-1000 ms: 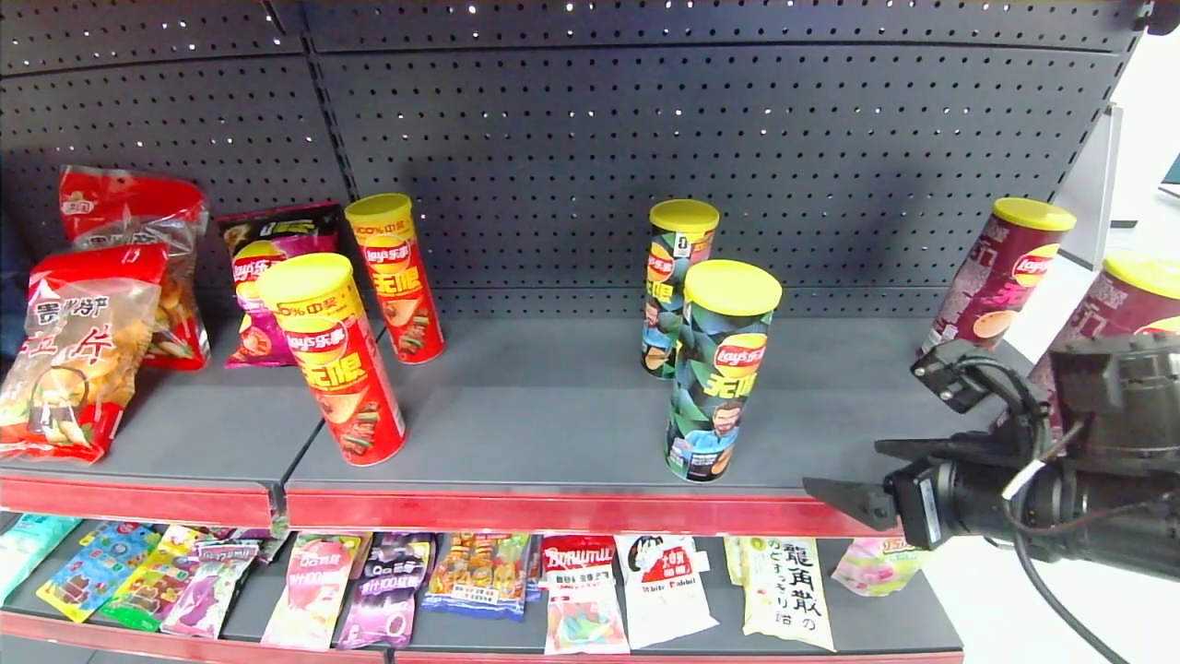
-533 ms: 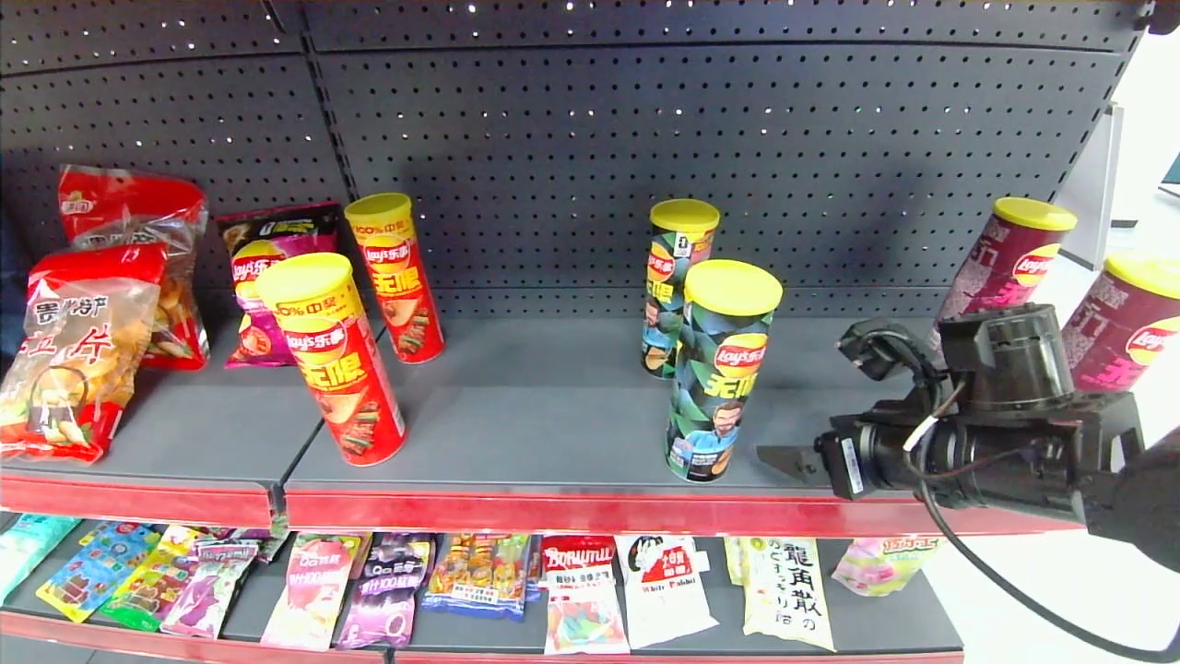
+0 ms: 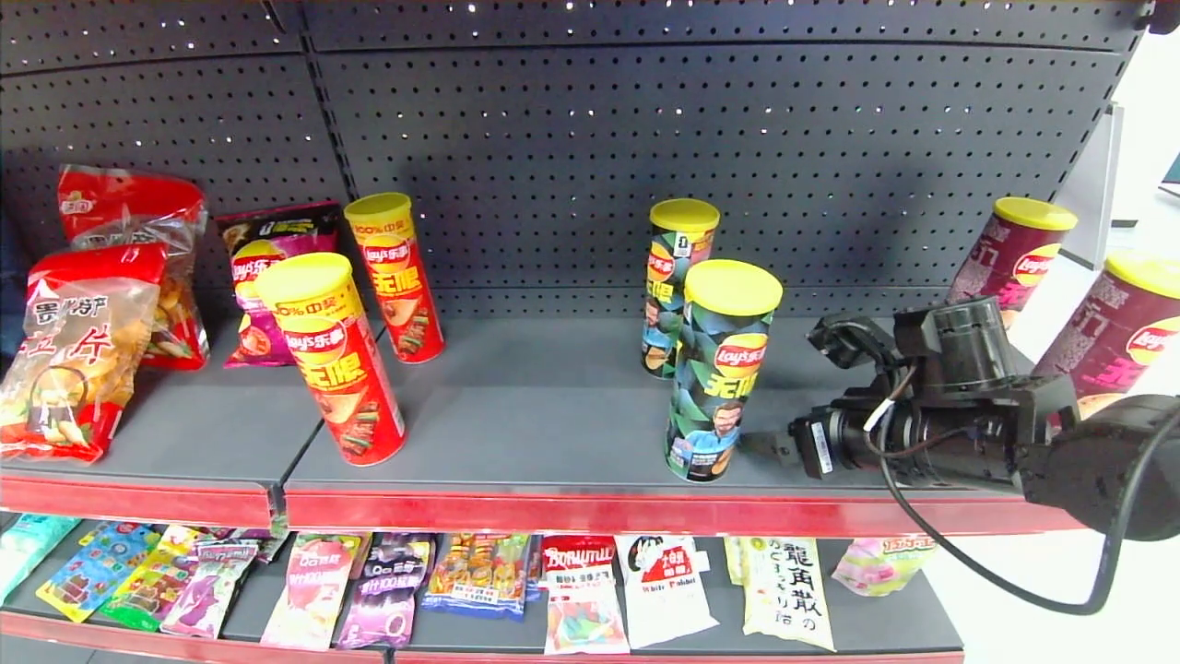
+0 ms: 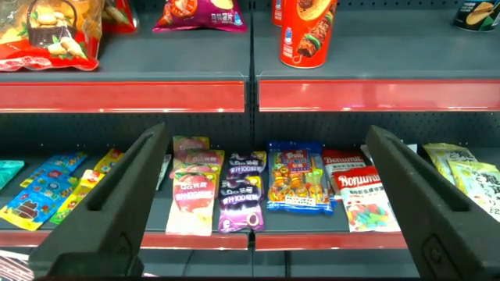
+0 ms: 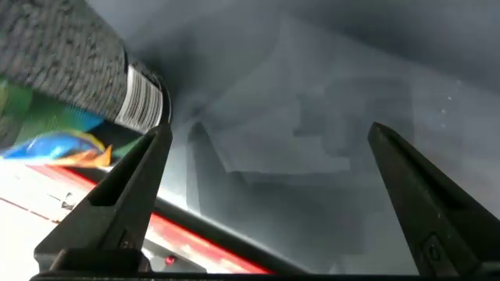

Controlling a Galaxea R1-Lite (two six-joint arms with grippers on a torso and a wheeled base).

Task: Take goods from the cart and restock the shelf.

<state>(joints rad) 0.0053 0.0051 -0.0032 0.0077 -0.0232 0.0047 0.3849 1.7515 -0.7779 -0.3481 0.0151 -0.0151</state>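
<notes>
I am watching the front green can (image 3: 724,369) standing upright near the front lip of the upper shelf (image 3: 553,415). Its long axis is running vertical, its yellow lid is facing up, and its printed face is turning out toward the aisle. A second green can (image 3: 676,277) is standing upright just behind it, closer to the pegboard.

My right tool (image 3: 763,445) is lying low over the shelf board, with its fingers pointing sideways at the base of the front green can. It is spread wide and gripping nothing. In the right wrist view the can's barcoded wall (image 5: 70,62) is sitting outside the right tool (image 5: 267,133), just beside one finger (I cannot tell whether they are touching).

My left tool (image 4: 266,133) is likewise hanging released and empty, facing the lower shelf (image 4: 312,238) and its row of flat candy bags (image 4: 297,176).

Two red cans (image 3: 334,360) are standing on the left part of the upper shelf, and two maroon cans (image 3: 1009,263) at its right end.
</notes>
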